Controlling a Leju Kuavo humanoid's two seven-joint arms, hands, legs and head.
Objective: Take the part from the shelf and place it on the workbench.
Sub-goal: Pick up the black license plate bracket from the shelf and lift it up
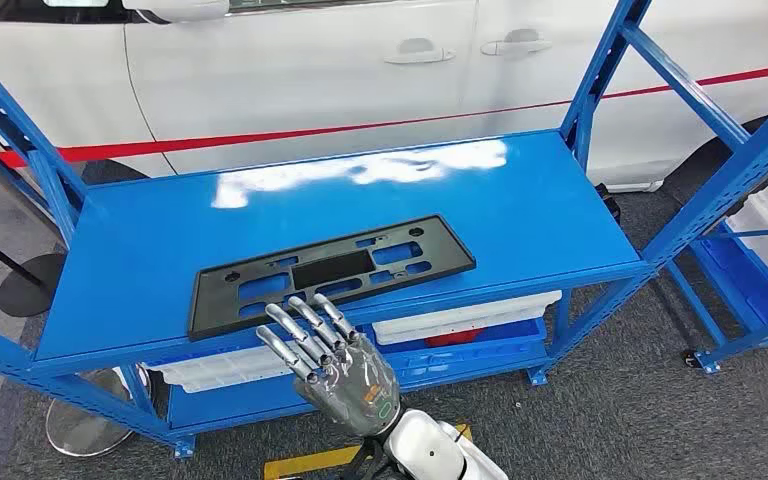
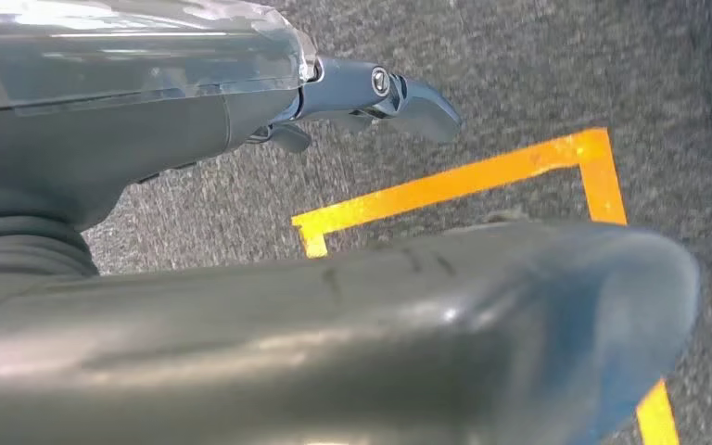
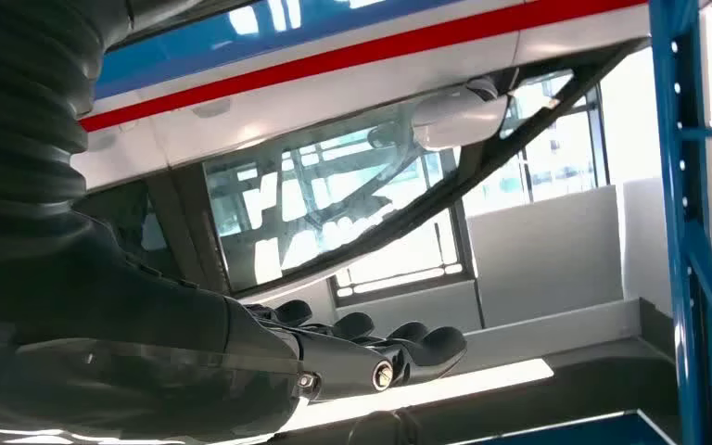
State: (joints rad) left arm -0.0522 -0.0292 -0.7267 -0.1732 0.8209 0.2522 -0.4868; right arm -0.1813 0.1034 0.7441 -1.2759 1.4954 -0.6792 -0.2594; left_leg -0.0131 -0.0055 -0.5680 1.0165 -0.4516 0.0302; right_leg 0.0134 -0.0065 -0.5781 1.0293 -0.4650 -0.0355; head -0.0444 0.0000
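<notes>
I had the right hand raised in front of the blue shelf, palm away from the camera, fingers spread wide and holding nothing, their tips just short of the near edge of the part; the part lay flat on the shelf's top deck, near the front, slightly skewed so its right end sat farther back. It looked like a long, thin black plastic frame, matte, with rectangular cut-outs that let the blue show through; I judged it light but floppy and too flat to pinch from above. My plan at that point was to bring the fingers over the near long edge, press lightly and draw it toward the lip until the edge overhung, then close thumb beneath and fingers on top near the middle, so the ends would not sag or swing; the painted steel deck was glossy, so I expected it to slide easily, perhaps too easily. The left hand hung low over grey carpet and orange floor tape; it was open. A white car with a red barrier belt in front of it stood behind the shelf.
</notes>
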